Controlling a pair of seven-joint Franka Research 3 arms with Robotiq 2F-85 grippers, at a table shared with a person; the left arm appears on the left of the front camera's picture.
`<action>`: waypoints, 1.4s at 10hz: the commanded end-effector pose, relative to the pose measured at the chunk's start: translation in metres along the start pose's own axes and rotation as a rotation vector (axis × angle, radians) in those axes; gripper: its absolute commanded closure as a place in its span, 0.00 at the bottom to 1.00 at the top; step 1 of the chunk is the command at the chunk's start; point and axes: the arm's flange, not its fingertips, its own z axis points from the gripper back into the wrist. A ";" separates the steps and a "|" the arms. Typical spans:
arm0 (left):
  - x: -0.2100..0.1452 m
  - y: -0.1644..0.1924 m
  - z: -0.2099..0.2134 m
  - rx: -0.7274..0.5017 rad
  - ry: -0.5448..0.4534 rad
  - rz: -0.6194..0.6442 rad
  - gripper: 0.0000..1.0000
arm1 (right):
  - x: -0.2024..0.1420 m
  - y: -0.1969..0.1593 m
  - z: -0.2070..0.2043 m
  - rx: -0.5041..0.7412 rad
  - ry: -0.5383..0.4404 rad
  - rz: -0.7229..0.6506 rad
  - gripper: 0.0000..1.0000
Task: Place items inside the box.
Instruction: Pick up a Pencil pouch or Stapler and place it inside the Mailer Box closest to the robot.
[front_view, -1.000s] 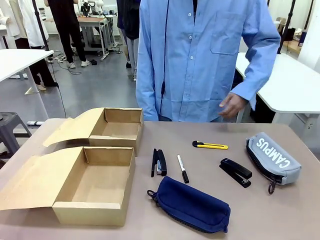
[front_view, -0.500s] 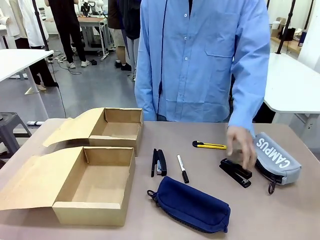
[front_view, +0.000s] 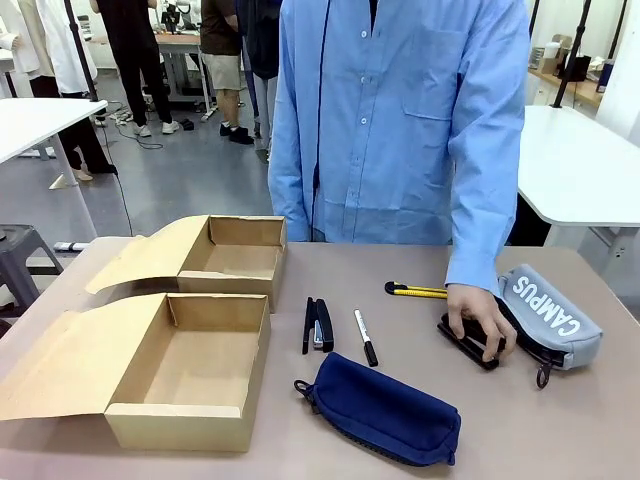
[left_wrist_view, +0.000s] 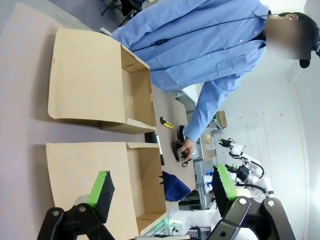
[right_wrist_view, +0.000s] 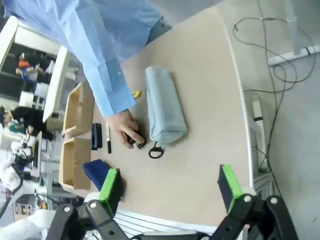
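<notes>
Two open cardboard boxes lie at the table's left, a near one (front_view: 190, 370) and a far one (front_view: 235, 255), both with nothing inside. To their right lie a black stapler (front_view: 318, 324), a black-capped marker (front_view: 365, 337), a yellow utility knife (front_view: 415, 291) and a navy pouch (front_view: 385, 408). The person's hand (front_view: 485, 318) rests on a second black stapler (front_view: 465, 342), beside the light blue pouch (front_view: 555, 315). My left gripper (left_wrist_view: 162, 189) hangs open high, off to the side of the boxes. My right gripper (right_wrist_view: 169, 186) is open too, high over the table's right edge, looking down on the light blue pouch (right_wrist_view: 164, 105).
The person in a blue shirt stands at the table's far edge. Bare tabletop (front_view: 560, 420) lies at the front right. The box lids (front_view: 60, 365) fold out flat to the left. Other tables and people stand farther back.
The person's hand has dropped from waist height onto the right-hand stapler and now covers it. The other items and the boxes have not moved.
</notes>
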 end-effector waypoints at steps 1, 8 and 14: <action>0.001 0.000 -0.001 -0.024 -0.014 -0.023 0.00 | -0.025 0.021 -0.027 -0.018 0.016 0.045 0.00; 0.001 0.000 -0.001 -0.024 -0.014 -0.023 0.00 | -0.010 0.112 -0.141 -0.186 0.236 0.133 0.00; 0.001 0.000 -0.001 -0.024 -0.014 -0.023 0.00 | -0.023 0.190 -0.325 -0.703 0.408 0.408 0.00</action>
